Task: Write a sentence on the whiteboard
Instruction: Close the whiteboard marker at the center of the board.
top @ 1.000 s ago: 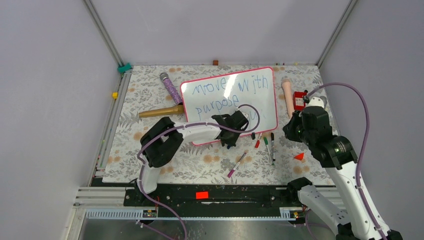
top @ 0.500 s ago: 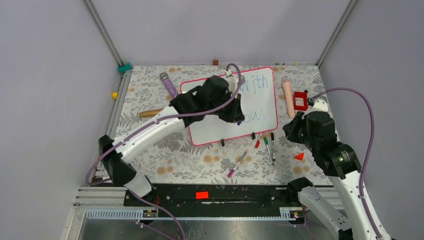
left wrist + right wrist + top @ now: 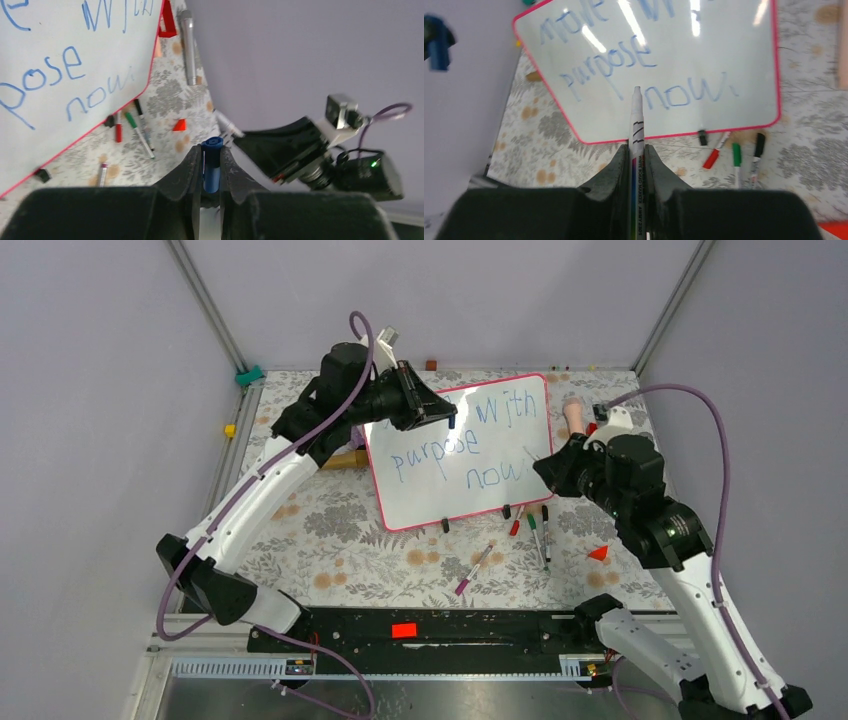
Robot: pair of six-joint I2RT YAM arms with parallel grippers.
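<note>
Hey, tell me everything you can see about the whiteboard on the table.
The whiteboard is a glossy white rectangle with a thin pink-red rim and rounded corners. It lies slightly askew on the floral table cover, two small black clip feet on its near edge. Blue handwriting in three slanted rows reads "move with purpose now". The left gripper hangs over its far left corner, hiding part of the first word from above; loose markers lie just off its near edge.
</note>
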